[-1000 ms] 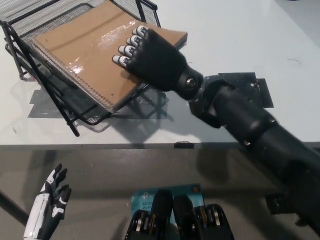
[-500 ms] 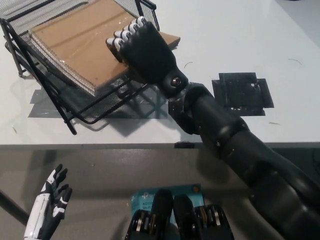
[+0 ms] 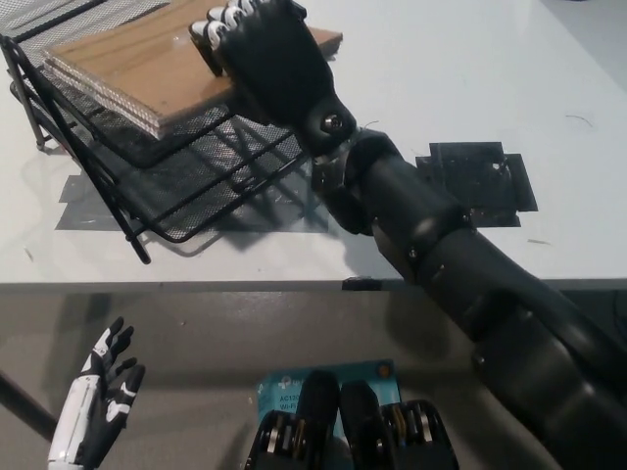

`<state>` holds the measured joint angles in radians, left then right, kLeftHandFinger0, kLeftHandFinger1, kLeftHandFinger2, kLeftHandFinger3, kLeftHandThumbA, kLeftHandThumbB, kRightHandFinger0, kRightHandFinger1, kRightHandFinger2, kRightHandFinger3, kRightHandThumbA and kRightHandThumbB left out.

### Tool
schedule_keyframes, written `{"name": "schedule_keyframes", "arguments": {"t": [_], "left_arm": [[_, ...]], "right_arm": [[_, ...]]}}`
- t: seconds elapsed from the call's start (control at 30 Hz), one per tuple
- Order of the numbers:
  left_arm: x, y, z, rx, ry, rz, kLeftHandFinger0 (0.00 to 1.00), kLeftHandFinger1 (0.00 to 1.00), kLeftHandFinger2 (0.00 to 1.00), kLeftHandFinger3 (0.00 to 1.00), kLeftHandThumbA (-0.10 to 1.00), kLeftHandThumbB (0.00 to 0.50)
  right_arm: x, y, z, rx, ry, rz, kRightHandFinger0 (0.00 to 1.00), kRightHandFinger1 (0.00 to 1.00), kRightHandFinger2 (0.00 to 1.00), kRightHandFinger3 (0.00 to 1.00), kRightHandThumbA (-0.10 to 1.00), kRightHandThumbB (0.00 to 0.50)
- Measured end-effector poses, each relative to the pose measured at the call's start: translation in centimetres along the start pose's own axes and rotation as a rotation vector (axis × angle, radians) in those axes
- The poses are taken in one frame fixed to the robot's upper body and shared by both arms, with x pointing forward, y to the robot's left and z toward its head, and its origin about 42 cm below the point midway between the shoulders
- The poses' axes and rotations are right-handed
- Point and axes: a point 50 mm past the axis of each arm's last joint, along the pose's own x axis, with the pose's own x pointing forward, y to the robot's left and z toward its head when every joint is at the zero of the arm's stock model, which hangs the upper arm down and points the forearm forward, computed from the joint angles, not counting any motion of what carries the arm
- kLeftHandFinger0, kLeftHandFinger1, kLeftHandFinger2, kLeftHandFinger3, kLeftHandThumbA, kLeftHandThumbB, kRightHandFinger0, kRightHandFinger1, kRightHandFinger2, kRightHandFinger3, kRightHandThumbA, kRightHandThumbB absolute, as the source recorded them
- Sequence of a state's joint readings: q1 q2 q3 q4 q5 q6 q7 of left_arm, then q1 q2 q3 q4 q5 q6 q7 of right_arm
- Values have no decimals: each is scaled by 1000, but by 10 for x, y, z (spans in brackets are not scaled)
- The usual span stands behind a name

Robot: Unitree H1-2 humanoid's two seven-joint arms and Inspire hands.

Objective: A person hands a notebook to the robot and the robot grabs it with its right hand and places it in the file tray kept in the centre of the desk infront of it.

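A brown spiral-bound notebook [image 3: 137,69] lies tilted over the black wire file tray [image 3: 147,196] at the upper left, its near edge raised above the tray's mesh floor. My black right hand [image 3: 265,54] is shut on the notebook's right edge, fingers curled over its top cover, with the arm stretching up from the bottom right. The notebook's far end runs out of the picture's top. My white left hand [image 3: 98,406] rests low at the bottom left, below the desk edge, fingers apart and holding nothing.
The white desk [image 3: 470,78] spreads to the right of the tray. Black tape patches [image 3: 475,181] lie on it beside my right forearm. The desk's front edge [image 3: 196,286] crosses the picture below the tray.
My right hand has carried the notebook up and away, farther over the tray, and its near edge now sits higher above the mesh. The left hand has not moved.
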<state>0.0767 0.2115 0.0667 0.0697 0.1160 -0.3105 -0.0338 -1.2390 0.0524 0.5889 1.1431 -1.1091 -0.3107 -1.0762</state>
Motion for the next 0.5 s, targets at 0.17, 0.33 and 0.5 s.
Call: {"name": "schedule_keyframes", "arguments": {"t": [0.17,0.33,0.5], "left_arm": [[3,0,1,5,-7,-1,891,1000,1000,1000,873,402],[3,0,2,8,-9,-3,897,1000,1000,1000,869,400],[4,0,2,9,-10,-3,880,1000,1000,1000,860,403]], "right_arm": [[6,-1,-2,-12,-22,16,0,0,139,165,719,21],[3,5,-4,-36,-44,79,0,0,182,185,713,1],[-1,10,-5,-52,-42,135,0,0,188,161,736,1]]}}
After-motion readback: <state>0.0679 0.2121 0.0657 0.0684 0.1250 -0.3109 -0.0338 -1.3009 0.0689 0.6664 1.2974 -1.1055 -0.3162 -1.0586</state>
